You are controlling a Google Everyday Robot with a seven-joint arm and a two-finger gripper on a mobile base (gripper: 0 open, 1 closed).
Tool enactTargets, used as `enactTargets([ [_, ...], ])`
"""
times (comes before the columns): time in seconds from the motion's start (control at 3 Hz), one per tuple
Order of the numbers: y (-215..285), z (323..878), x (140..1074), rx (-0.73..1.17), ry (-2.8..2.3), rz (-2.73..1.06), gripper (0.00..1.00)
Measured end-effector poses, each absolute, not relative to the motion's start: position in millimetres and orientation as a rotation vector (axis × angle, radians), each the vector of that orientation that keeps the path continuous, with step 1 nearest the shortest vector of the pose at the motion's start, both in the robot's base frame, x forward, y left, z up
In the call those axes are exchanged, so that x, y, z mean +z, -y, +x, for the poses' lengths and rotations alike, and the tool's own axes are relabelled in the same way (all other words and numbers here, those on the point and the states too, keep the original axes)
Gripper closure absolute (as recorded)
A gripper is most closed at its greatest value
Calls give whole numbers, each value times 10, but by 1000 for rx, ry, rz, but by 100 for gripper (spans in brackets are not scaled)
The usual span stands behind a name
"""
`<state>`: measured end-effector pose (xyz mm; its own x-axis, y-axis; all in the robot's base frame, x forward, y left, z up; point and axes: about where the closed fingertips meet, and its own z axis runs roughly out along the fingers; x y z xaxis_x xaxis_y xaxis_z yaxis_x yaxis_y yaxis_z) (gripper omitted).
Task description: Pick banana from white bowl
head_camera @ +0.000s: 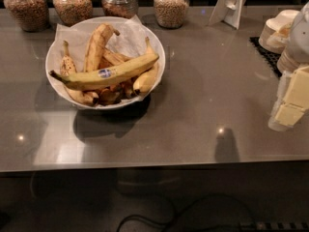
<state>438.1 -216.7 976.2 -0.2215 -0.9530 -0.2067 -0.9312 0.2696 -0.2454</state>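
Observation:
The long yellow-green banana (108, 73) with a blue-and-white sticker lies across the top of the other bananas in the white bowl (160, 57), its dark stem tip pointing left. The bowl is paper-lined and stands at the left of the grey counter. Shorter brown-spotted bananas (96, 45) lie under and behind it. My gripper (291, 102), white with pale yellow pads, is at the right edge of the view, above the counter and far to the right of the bowl. It holds nothing that I can see.
Several glass jars of grain (170, 6) line the back edge behind the bowl. A white stand (231, 4) is at the back right. Stacked beige bowls (277, 28) sit on a black mat (264, 52) at the right. The counter's front edge runs along the bottom.

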Motion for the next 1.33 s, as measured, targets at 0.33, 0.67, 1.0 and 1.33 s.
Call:
enactTargets([
  [0.33,2166,4382,9762,-98,-2232,-1725,0],
  [0.67,2111,4406,9786,-102,-2199,-1729,0],
  [1.0,1841,4507,9823,-78,-2056,-1763,0],
  [1.33,1433,4712,9918,-31,-1884,-1772,0],
])
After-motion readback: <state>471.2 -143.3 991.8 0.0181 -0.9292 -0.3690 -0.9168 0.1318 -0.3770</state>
